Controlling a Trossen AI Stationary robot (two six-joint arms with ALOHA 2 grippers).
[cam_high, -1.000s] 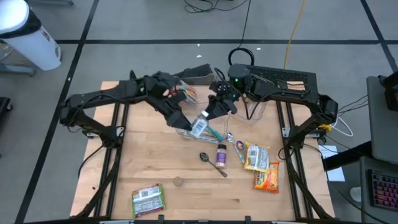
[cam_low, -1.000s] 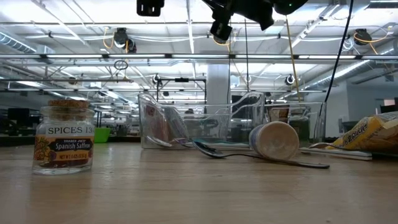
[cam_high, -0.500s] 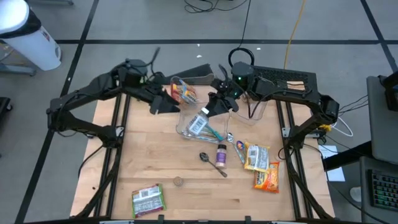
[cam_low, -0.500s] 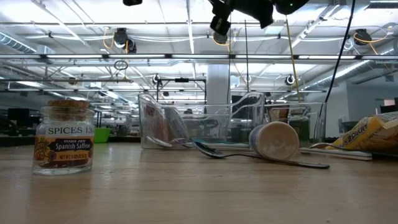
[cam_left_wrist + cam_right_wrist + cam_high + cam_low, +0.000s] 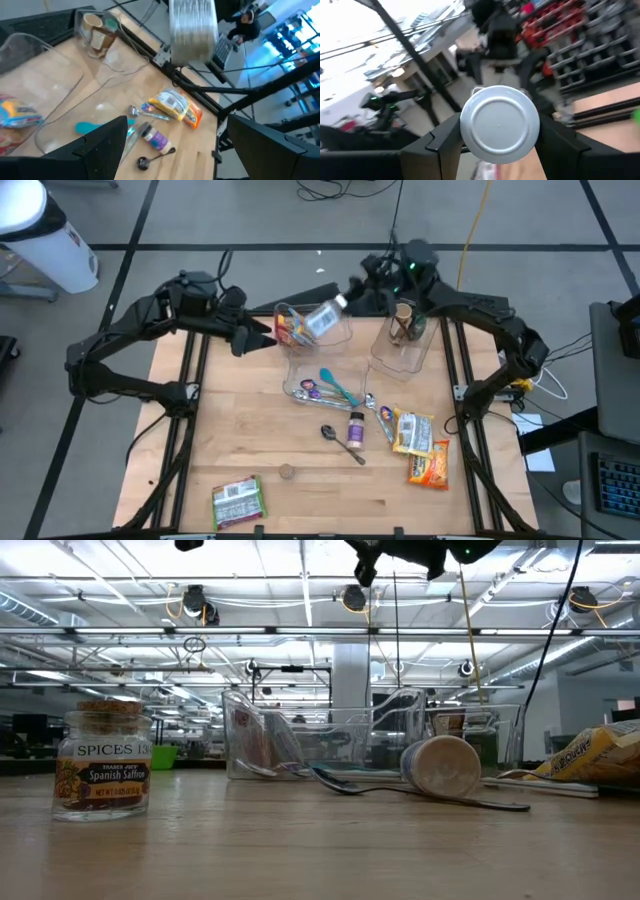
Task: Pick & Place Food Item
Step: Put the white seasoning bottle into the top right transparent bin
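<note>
Right tool (image 5: 350,295) clenched on a white-capped bottle (image 5: 326,318), now lifted off the desk (image 5: 230,430) and carried back over the far-edge clear bin (image 5: 310,330) holding snack packs; half a second ago it hung low by the front tray (image 5: 325,388) with the teal scoops. Left tool (image 5: 262,340), fingers spread and empty, has pulled back to the desk's left far side. Pick looks done, placement pending. Second bin (image 5: 405,340), spoon (image 5: 340,442), spice bottle (image 5: 356,426) untouched.

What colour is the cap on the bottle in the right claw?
White cap, clearest in the right wrist view.
</note>
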